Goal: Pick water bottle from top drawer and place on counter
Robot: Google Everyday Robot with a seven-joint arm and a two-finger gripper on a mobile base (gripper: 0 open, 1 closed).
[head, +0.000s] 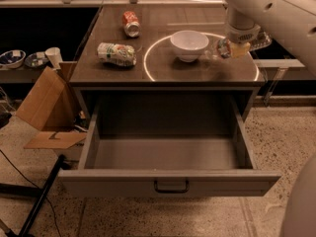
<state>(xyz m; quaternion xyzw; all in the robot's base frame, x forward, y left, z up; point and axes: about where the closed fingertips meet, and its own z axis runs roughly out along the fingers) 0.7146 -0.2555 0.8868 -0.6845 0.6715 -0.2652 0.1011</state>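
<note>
One thing matters here, and we see it out of the top drawer (168,154), whose grey box stands pulled open. Our gripper (236,46) hangs over the counter (163,78) at about 3 o'clock from the white bowl (189,44), its fingers opening to let go of the water bottle (220,47). The bottle's long axis runs close to level, jutting from the fingers toward 9 o'clock, its free end just beside the bowl. Whether it touches the wood we cannot tell. We judge the placing step is in hand: set it straight down inside the glowing circle (146,63), keeping that free end off the bowl. The soda can (131,23) and snack bag (116,54) lie well apart, toward 10 o'clock.
</note>
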